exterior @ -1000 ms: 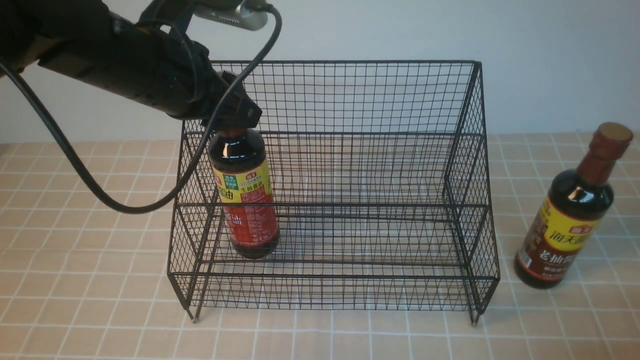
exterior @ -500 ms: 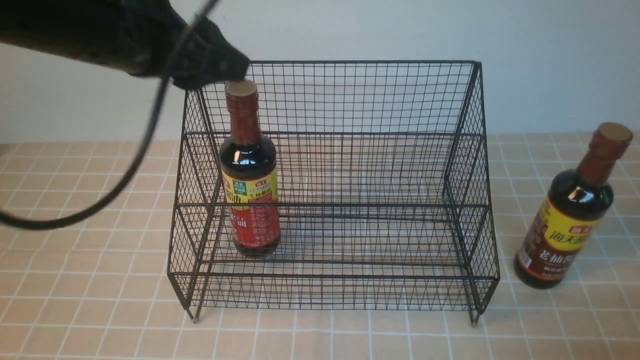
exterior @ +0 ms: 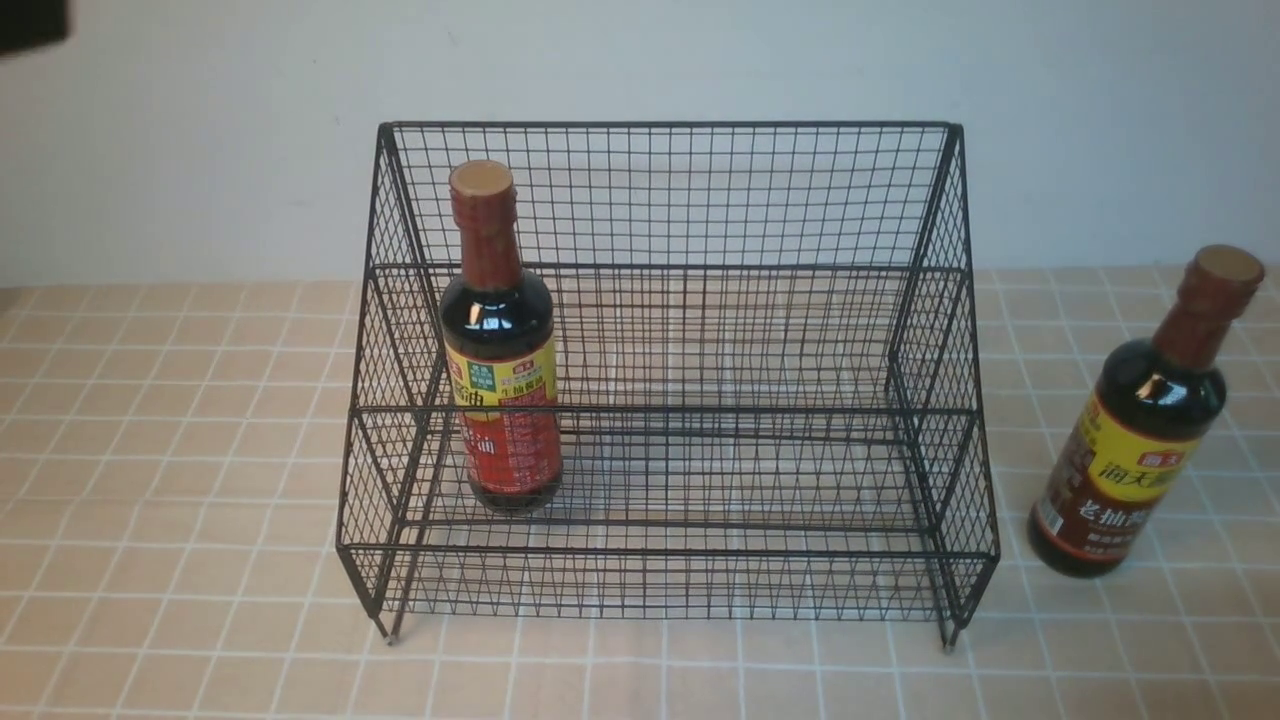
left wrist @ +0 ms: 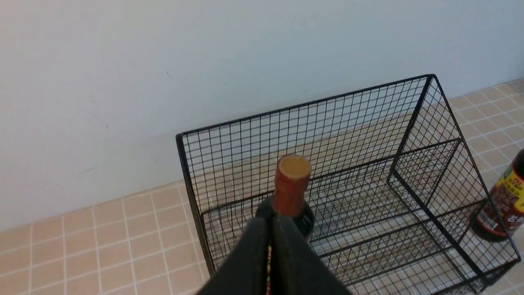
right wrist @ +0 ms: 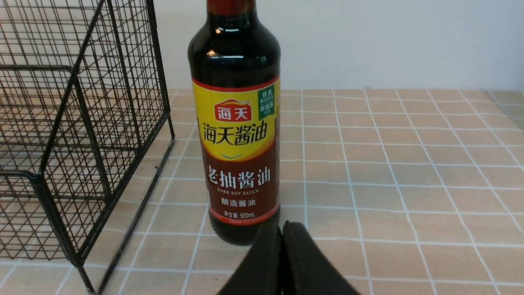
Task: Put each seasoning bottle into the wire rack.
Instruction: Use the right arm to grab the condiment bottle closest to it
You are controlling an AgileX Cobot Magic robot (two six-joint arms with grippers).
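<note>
**Left claw off the bottle: one racked, one still outside**

A second earlier the left gripper (left wrist: 271, 229) had sat over the neck of the red-label bottle (exterior: 500, 340) inside the wire rack (exterior: 700, 124). Half a second earlier it had lifted clear of the cap. By this moment only a dark scrap of the left arm (exterior: 30, 25) remained in the upper left corner of the front view. In the left wrist view its fingers were pressed together on nothing, with the bottle's tan cap showing just past their tips. The bottle had stayed upright once released, so that placement looked finished.

The rack held that one bottle and nothing else. It stood on the lower step, left of centre in the front view, behind the front rail.

The brown-label bottle (exterior: 1140, 430) stood upright on the tiled table (exterior: 180, 450) at the right edge of the front view. It was outside the rack and a little apart from its right side. The right gripper (right wrist: 282, 241) was near the bottle's base in the right wrist view, fingers pressed together and empty. Whether it touched the glass could not be told.

About half the task seemed done. The rest likely fell to the right arm, which would need to spread its fingers before taking the bottle.
</note>
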